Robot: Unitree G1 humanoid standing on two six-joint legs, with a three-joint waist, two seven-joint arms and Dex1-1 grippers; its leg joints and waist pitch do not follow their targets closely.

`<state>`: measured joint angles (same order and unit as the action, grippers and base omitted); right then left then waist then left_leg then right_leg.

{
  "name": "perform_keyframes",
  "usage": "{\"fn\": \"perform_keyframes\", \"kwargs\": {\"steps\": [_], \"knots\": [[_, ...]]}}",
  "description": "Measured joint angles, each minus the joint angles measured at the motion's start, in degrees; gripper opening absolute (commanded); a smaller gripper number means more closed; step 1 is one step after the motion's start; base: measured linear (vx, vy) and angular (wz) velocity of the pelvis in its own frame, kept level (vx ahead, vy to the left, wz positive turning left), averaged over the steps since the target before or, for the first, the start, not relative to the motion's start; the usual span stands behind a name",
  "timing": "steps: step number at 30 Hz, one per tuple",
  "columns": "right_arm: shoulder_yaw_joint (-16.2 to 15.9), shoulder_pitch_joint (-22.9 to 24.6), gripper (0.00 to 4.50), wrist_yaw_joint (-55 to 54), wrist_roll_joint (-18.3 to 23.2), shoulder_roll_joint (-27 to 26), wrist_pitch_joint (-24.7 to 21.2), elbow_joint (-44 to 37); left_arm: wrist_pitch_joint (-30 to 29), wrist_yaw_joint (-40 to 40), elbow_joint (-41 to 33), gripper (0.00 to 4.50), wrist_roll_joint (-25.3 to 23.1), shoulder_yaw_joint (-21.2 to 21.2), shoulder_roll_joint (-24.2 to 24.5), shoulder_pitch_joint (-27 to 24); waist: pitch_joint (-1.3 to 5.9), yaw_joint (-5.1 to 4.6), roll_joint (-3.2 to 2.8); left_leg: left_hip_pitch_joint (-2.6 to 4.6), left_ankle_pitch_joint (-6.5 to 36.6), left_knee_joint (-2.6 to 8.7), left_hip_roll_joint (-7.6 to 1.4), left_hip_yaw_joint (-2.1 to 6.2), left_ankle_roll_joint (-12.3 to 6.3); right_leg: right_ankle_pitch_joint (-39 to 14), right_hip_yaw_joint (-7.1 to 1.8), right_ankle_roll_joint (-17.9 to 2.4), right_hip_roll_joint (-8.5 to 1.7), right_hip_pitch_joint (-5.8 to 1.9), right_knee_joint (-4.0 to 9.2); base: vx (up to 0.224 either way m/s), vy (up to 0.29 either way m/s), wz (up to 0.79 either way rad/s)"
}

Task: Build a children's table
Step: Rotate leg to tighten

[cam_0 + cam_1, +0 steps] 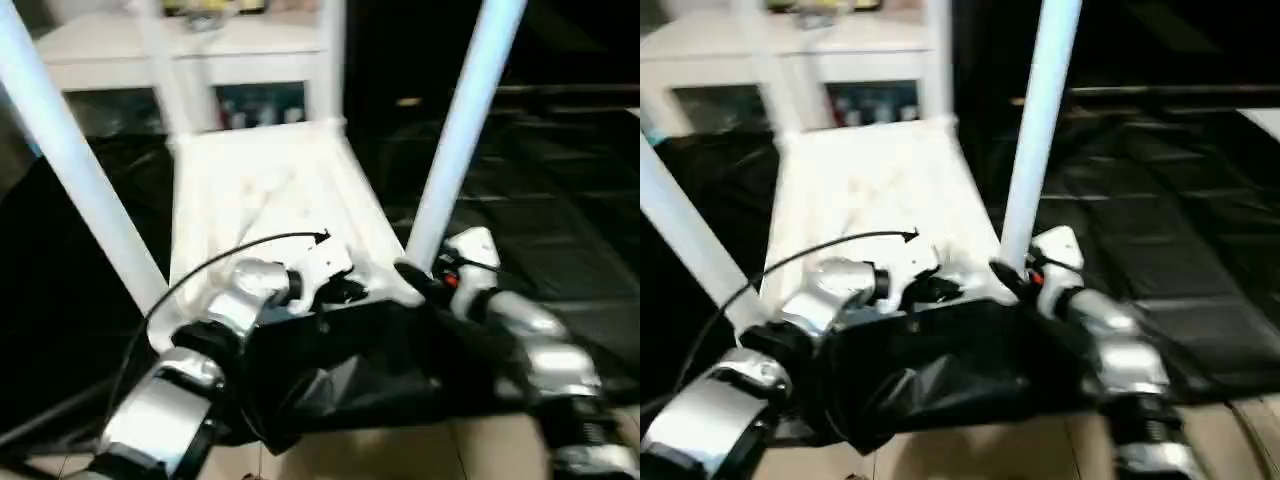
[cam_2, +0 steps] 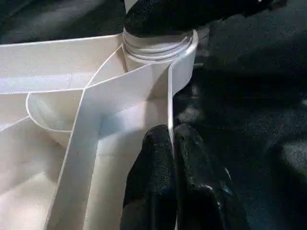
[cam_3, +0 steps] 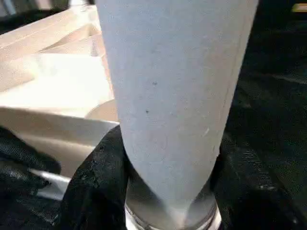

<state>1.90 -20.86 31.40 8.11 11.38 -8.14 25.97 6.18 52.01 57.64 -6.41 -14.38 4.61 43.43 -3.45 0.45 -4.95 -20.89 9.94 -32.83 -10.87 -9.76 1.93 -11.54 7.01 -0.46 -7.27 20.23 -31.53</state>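
One gripper steadies one leg

Upturned on the black work table [image 1: 560, 230], the children's table [image 1: 270, 200] is pinned by the left gripper [image 2: 171, 143], clenched on its rim; the right gripper [image 3: 168, 158] clasps the near-right leg [image 1: 460, 130] at its socket, likely for seating

An indoor robot test room: a desk [image 1: 560, 250] draped in black sheeting, white shelving [image 1: 200, 60] stocked with small items behind it, and pale tiled floor [image 1: 470, 450] in the foreground.
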Motion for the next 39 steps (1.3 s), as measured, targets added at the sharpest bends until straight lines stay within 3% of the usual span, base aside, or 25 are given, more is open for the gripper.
{"fn": "perform_keyframes", "kwargs": {"steps": [1, 2, 3, 4, 5, 6, 7, 10, 16, 20, 24, 27, 28, 31, 32, 39], "knots": [[0.41, 0.27, 2.68, 0.05, 0.54, -0.18, -0.07, -0.01, -0.14, -0.29, 0.07, 0.0, -0.06, -0.1, -0.28, 0.0, -0.02, 0.47, 1.14, 0.77, -0.01, 0.2, 0.14, -1.67, 0.01, -1.58, -1.63, -1.47, -0.02, -0.02, -3.54, -0.067, -0.018, 0.17], [0.63, 0.01, 2.71, 0.06, 1.0, -0.5, -0.25, 0.03, -0.04, -0.2, 0.06, 0.0, -0.05, -0.05, -0.34, 0.01, -0.06, 1.02, 2.0, 1.46, 0.03, 0.38, 0.55, -2.5, 0.05, -1.88, -3.22, 0.3, -0.17, 0.88, -4.2, 0.032, -0.084, 0.22], [0.65, -0.17, 2.71, 0.16, 1.19, -0.57, -0.42, 0.1, 0.03, -0.05, 0.12, 0.0, -0.06, -0.09, -0.43, 0.0, -0.22, 1.52, 2.66, 1.35, 1.04, -0.53, 0.94, -2.3, 0.59, -1.83, -3.47, 1.42, -0.22, 1.17, -4.19, 0.074, -0.059, -0.07], [0.65, -0.43, 2.77, 1.0, 1.27, -0.43, -0.67, 0.1, 0.14, 0.29, 0.21, 0.0, -0.06, -0.07, -0.43, -0.01, -0.12, 2.31, 2.2, 1.01, 2.15, -1.29, 0.87, -1.5, 0.3, -1.84, -3.25, 1.47, -0.34, 1.28, -4.17, 0.074, -0.059, -0.07], [0.65, -0.63, 3.07, 1.98, 1.4, 0.0, -0.82, 0.08, 0.4, 0.69, 0.25, 0.0, -0.02, 0.02, -0.41, 0.0, 0.16, 3.16, 1.27, 0.07, 1.81, -1.2, 1.05, 0.34, 0.53, -1.81, -2.52, 1.49, -0.04, 1.01, -4.1, 0.098, 0.009, -0.37], [0.64, -0.62, 3.07, 3.01, 1.49, 0.37, -0.89, 0.07, 0.52, 1.31, 0.28, 0.0, -0.01, 0.0, -0.35, 0.0, 0.39, 3.37, 0.76, -0.22, 0.7, -1.14, 0.97, 1.16, 0.78, -1.79, -1.73, 1.48, 0.08, 0.99, -3.88, 0.103, 0.019, -0.29], [0.54, -0.62, 3.07, 4.81, 1.59, 1.0, -1.06, -0.03, 0.82, 2.05, 0.28, 0.0, 0.03, 0.02, -0.22, 0.02, 0.75, 3.25, 0.24, -0.26, 0.18, -1.01, 0.81, 1.38, 0.99, -1.61, -1.46, 1.33, 0.25, 0.99, -3.63, 0.103, 0.019, -0.29], [-0.85, -0.56, 3.07, 12.6, 2.33, 5.13, -1.5, -0.54, 1.67, 5.6, 0.2, 0.0, 0.71, -0.02, 0.73, 0.09, 0.87, 2.96, 0.95, -0.22, 0.19, -0.86, 0.83, 1.02, 0.99, -0.68, -1.82, 0.44, 0.34, 1.03, -3.26, 0.053, 0.005, 0.04], [-4.6, -0.34, 3.07, 28.28, 4.27, 12.38, -2.38, -2.86, 2.0, 16.07, -0.64, 0.0, 2.55, -0.14, 4.65, 0.09, 0.9, 3.24, 1.01, -0.24, 0.19, -0.71, 0.62, 0.2, 0.98, 0.23, -2.23, 0.25, 0.29, 1.09, -3.21, 0.059, 0.0, 0.04], [-5.93, -0.71, 3.07, 36.12, 5.26, 15.89, -2.95, -3.3, 3.39, 21.03, -0.66, 0.0, 3.4, 0.0, 6.39, 0.09, 0.94, 4.27, 0.98, -0.58, 0.23, -0.74, 0.35, -0.02, 0.87, -0.04, -2.01, 0.52, 0.3, 1.38, -3.21, 0.045, -0.01, 0.01], [-6.6, -1.41, 3.07, 39.69, 5.32, 17.23, -2.99, -3.03, 3.71, 23.33, -0.72, 0.0, 4.54, 0.36, 6.87, 0.12, 0.99, 4.89, 1.01, -1.19, 0.15, -0.96, 0.22, -0.1, 0.48, -0.07, -1.92, 0.5, 0.3, 1.82, -3.23, 0.0, 0.0, 0.0], [-6.86, -2.15, 3.07, 40.56, 5.62, 17.09, -2.87, -1.72, 3.58, 24.04, -0.72, 0.0, 4.6, 0.48, 7.05, 0.12, 0.96, 4.93, 1.06, -1.23, 0.18, -1.07, 0.15, -0.21, 0.43, -0.06, -1.91, 0.49, 0.29, 1.82, -3.24, 0.0, 0.0, 0.0], [-6.82, -2.39, 2.83, 40.64, 5.82, 16.9, -2.87, -1.19, 3.53, 24.13, -0.71, 0.0, 4.6, 0.5, 7.11, 0.12, 0.96, 4.92, 1.07, -1.23, 0.18, -1.09, 0.12, -0.26, 0.43, -0.06, -1.91, 0.49, 0.28, 1.82, -3.24, 0.0, 0.0, 0.0], [-6.81, -2.86, 2.7, 41.29, 5.88, 16.7, -2.96, -0.47, 3.44, 24.99, -0.67, 0.0, 4.61, 0.57, 7.24, 0.12, 0.95, 4.96, 1.08, -1.23, 0.33, -1.09, 0.09, -0.39, 0.69, -0.06, -1.91, 0.49, 0.23, 1.81, -3.25, 0.0, 0.0, 0.0], [-6.84, -2.86, 2.42, 41.67, 5.88, 16.59, -2.99, -0.42, 3.44, 25.33, -0.67, 0.0, 4.63, 0.57, 7.23, 0.12, 0.95, 5.01, 1.08, -1.23, 0.33, -1.09, 0.08, -0.42, 0.69, -0.06, -1.91, 0.49, 0.22, 1.81, -3.25, 0.0, 0.0, 0.0], [-6.83, -2.48, 2.15, 41.84, 5.72, 16.37, -2.45, -0.81, 3.05, 25.45, -0.59, 0.0, 4.89, 0.64, 7.07, 0.13, 0.95, 5.05, 1.09, -1.23, 0.32, -1.09, 0.06, -0.45, 0.66, -0.06, -1.89, 0.49, 0.21, 1.81, -3.25, 0.0, 0.0, 0.0]]}}
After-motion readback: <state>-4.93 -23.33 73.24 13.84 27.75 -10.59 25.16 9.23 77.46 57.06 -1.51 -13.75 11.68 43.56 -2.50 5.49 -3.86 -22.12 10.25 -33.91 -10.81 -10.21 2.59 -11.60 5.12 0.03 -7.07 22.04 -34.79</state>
